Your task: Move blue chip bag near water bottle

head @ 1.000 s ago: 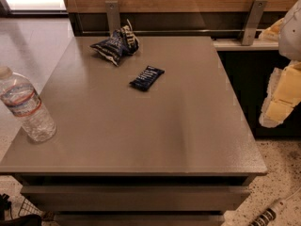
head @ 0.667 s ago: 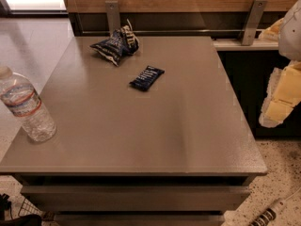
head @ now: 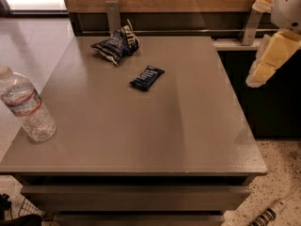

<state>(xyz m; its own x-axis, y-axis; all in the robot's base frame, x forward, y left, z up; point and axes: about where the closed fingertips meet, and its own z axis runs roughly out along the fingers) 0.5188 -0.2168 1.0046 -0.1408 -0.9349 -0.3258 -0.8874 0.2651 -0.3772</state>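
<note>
The blue chip bag (head: 115, 45) lies crumpled at the far left of the grey table (head: 155, 126), near its back edge. The water bottle (head: 26, 106) stands upright at the table's front left edge, far from the bag. My gripper (head: 264, 65), with cream-coloured fingers, hangs in the air beyond the table's right edge at the upper right. It is well away from both the bag and the bottle and holds nothing that I can see.
A small flat dark blue bar wrapper (head: 146, 77) lies on the table, right of and nearer than the bag. Two metal brackets (head: 113, 15) stand against a wooden wall behind the table. A dark cabinet (head: 268, 102) sits to the right, over speckled floor.
My gripper has moved up and slightly left at the right edge of the view. The bag, the wrapper and the bottle have not moved.
</note>
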